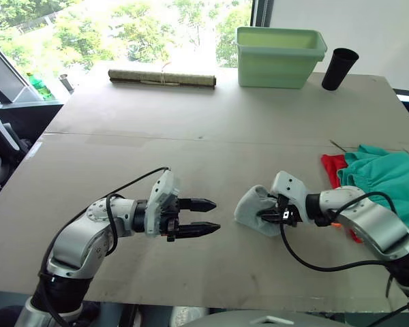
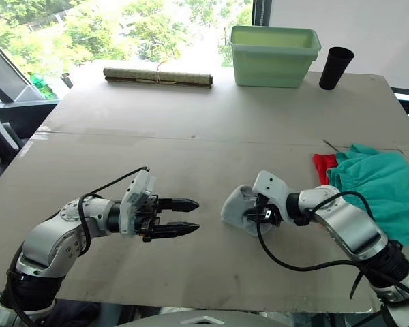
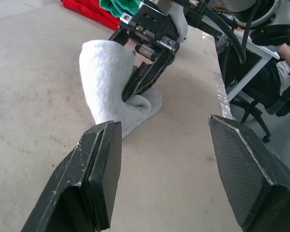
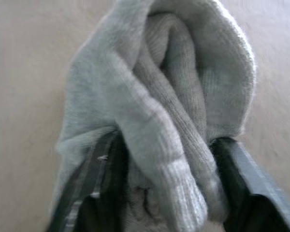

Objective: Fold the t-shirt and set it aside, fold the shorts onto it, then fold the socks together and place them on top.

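Socks (image 1: pixel 253 210) lie bunched on the table (image 1: pixel 211 129), pinched in the right gripper (image 1: pixel 271 215). Left gripper (image 1: pixel 211 216) hovers just beside them, jaws spread, pointing straight at the bundle. T-shirt (image 1: pixel 332 167) and shorts (image 1: pixel 388 178) sit stacked at the table's right edge, nearer the right arm.

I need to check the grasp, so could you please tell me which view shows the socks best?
The right wrist view: the socks bunch between the right gripper fingers. The left wrist view shows them from the side, on the table; the eye views show a small grey bundle.
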